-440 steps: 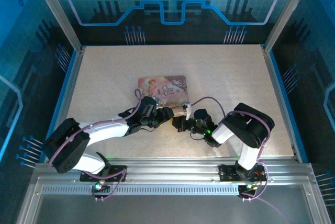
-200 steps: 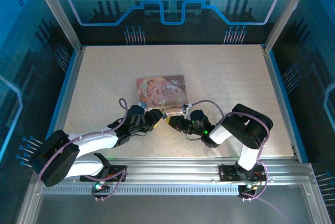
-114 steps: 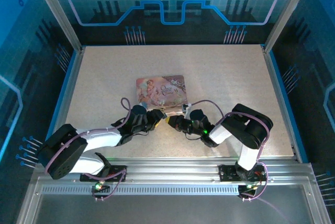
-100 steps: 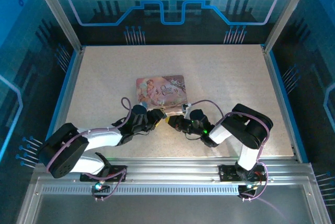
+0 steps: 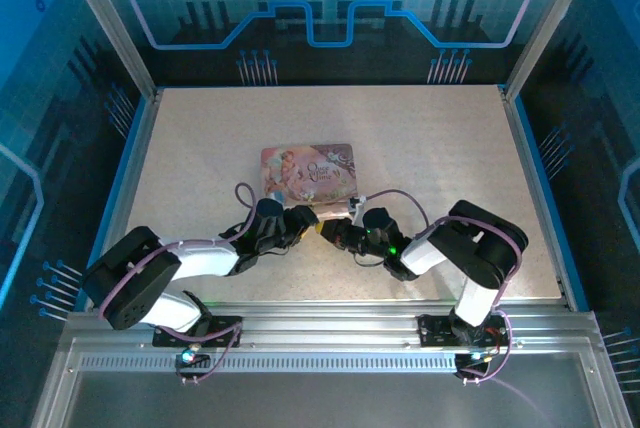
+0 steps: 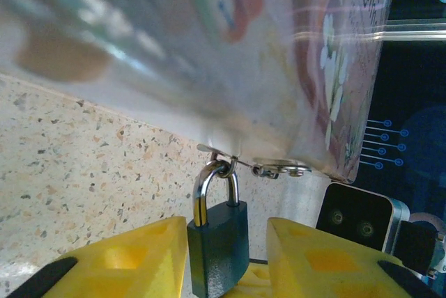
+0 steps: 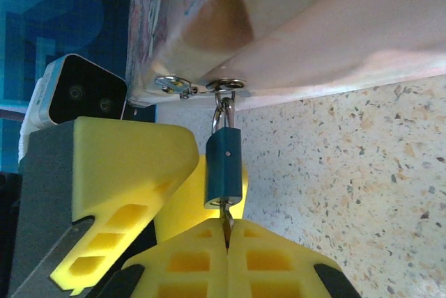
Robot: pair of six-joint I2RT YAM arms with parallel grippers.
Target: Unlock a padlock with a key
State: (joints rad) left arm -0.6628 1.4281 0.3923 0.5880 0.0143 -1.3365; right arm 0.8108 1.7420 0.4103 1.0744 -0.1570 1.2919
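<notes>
Compared with a second ago, the left arm (image 5: 190,260) is now holding its elbow further in toward the middle, while both grippers are meeting at the near edge of the pink tin (image 5: 310,170). The padlock (image 6: 217,242) is sitting hooked by its shackle on a small ring (image 7: 227,84) at the tin's edge. The left gripper (image 6: 224,270) is standing around the lock's body with jaws apart: one yellow finger (image 6: 139,263) is right against it, and a gap is showing at the other. The right gripper (image 7: 226,246) is pressing its fingers together on the key (image 7: 226,225) — the blade is entering the padlock's bottom, just beyond those fingertips.
</notes>
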